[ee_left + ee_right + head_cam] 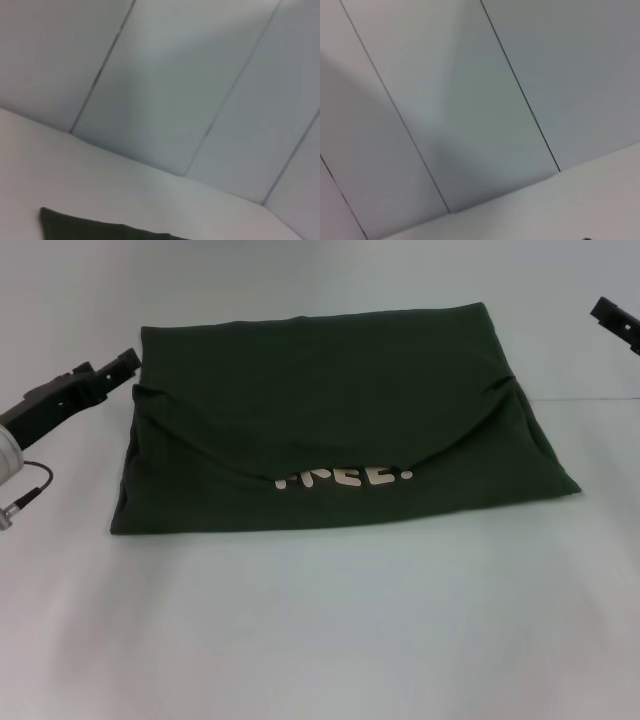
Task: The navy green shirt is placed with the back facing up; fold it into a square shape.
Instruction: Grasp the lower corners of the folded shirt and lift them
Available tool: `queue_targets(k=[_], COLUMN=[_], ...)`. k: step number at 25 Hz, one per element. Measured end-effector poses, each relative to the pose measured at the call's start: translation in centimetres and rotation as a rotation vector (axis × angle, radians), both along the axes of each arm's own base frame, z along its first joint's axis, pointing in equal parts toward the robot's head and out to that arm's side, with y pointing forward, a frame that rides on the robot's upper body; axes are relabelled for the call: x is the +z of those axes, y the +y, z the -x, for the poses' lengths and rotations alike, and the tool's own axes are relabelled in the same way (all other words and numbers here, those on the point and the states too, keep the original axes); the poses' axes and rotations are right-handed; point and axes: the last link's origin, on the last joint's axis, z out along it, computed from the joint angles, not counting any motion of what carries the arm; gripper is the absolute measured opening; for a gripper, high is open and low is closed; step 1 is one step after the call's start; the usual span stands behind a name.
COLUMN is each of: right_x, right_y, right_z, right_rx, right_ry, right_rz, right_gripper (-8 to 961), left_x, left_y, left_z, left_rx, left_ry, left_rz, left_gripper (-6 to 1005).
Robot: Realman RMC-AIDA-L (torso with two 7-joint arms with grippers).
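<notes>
Your navy green shirt (330, 430) lies folded on the white tabletop (320, 640), between your left claw (120, 362) and right claw (612, 318); neither claw's opening is discernible.

Lettering (343, 478) on the navy green shirt (330, 420) half covered by the folded-over layer, not readable. Right gripper (615, 322) cut off by the head view's edge, fingers not visible. Left gripper (110, 367) fingers too small to judge. In the left wrist view, only a shirt corner (75, 227), cut by the edge.
</notes>
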Motion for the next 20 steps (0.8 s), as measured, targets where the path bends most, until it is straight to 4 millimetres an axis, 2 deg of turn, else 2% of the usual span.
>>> queue_targets(k=[4,9,13,20], right_x=[0.5,1.3,2.1,2.4], right_y=[-0.9,-2.4,-4.3,-6.8], right_z=[-0.3,-0.1,-0.1,-1.2], right_rx=[0.034,0.139,0.242,0.291], right_ry=[0.037,0.044,0.031,0.016], right_rz=[-0.019,-0.003,0.038,0.149], right_gripper=[940,940,940,940], left_x=[0.2,0.6,0.1,-0.8], left_y=[-0.6,-1.9,-3.3,-4.1], left_z=[-0.2,-0.4,-0.4,0.7], left_rx=[-0.048,-0.144,-0.210,-0.152], left_ry=[0.013,0.040,0.104,0.165], left_rz=[0.011,0.048,0.106,0.244], left_gripper=[819,816,816,815])
